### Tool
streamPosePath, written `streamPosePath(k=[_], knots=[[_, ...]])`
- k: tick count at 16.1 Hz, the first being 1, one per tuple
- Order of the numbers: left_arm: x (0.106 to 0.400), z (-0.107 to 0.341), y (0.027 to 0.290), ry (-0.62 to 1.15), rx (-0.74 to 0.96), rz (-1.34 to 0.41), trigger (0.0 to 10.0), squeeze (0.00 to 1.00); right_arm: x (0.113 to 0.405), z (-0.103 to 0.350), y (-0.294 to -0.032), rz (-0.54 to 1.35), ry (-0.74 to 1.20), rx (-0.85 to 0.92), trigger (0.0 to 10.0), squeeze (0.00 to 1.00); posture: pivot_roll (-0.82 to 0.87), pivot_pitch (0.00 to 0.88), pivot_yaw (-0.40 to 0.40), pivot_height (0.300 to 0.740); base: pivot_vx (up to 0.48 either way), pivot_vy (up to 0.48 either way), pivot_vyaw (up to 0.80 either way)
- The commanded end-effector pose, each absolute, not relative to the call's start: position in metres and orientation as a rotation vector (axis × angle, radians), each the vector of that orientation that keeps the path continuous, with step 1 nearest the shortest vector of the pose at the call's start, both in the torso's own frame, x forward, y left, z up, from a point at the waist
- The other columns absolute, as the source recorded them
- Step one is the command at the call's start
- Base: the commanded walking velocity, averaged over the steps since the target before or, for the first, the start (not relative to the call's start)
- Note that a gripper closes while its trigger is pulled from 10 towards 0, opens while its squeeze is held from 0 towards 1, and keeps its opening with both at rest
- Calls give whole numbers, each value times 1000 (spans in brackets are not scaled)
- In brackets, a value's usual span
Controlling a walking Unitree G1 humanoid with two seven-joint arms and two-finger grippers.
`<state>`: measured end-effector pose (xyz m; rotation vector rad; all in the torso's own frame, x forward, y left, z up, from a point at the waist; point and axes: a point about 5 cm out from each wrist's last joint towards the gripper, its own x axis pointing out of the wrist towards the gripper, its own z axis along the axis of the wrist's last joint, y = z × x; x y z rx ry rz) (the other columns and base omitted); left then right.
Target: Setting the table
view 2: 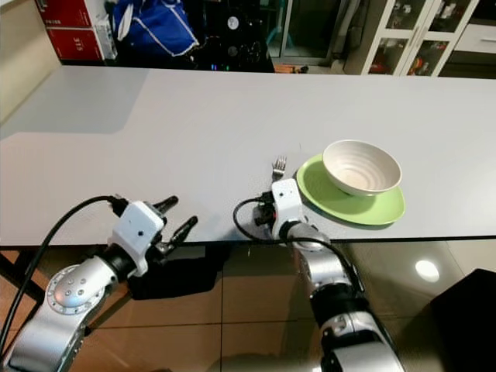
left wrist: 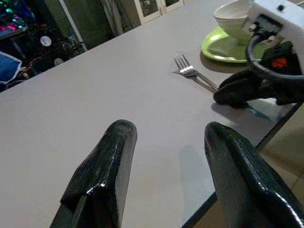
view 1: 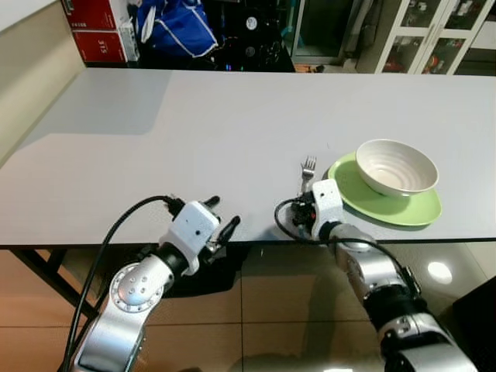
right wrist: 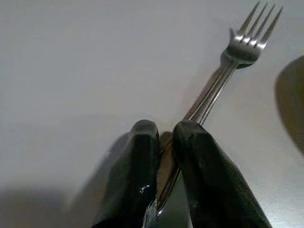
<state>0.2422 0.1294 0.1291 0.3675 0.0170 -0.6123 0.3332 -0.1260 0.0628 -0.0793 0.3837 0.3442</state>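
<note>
Jaws pinched on the handle of a thin, light, stiff, slippery metal fork (right wrist: 209, 97), the right gripper (right wrist: 166, 142) holds it flat on the table (view 1: 194, 132) just beside the green plate (view 1: 403, 208) and bowl (view 1: 397, 167), while the left gripper (left wrist: 166, 175) hovers with its 2 fingers spread, empty, at the near edge.

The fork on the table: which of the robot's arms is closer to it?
Right. The right gripper is shut on the fork handle; the left gripper hovers open at the table edge, apart from it.

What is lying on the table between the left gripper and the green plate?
Between the left gripper and the green plate lie the fork and the right gripper, shut on its handle; the head views show it.
</note>
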Motion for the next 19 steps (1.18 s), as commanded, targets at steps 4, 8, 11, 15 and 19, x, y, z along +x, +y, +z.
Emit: streamPosePath(k=[4, 8, 11, 15, 19], knots=[[243, 129, 127, 22, 381, -635, 10000, 0, 335, 61, -136, 310, 387, -82, 0, 0, 14, 0, -8, 740, 0, 0, 0], [246, 129, 126, 16, 384, -641, 10000, 0, 337, 67, -135, 333, 353, -68, 0, 0, 11, 0, -9, 740, 0, 0, 0], [247, 129, 126, 14, 391, -638, 10000, 0, 332, 65, -134, 367, 350, -89, 0, 0, 6, 0, -7, 740, 0, 0, 0], [249, 129, 124, 11, 393, -641, 10000, 0, 328, 63, -139, 375, 357, -92, 0, 0, 5, 0, -6, 740, 0, 0, 0], [249, 128, 124, 10, 397, -645, 10000, 0, 323, 60, -148, 374, 374, -119, 0, 0, 4, 0, -4, 740, 0, 0, 0]])
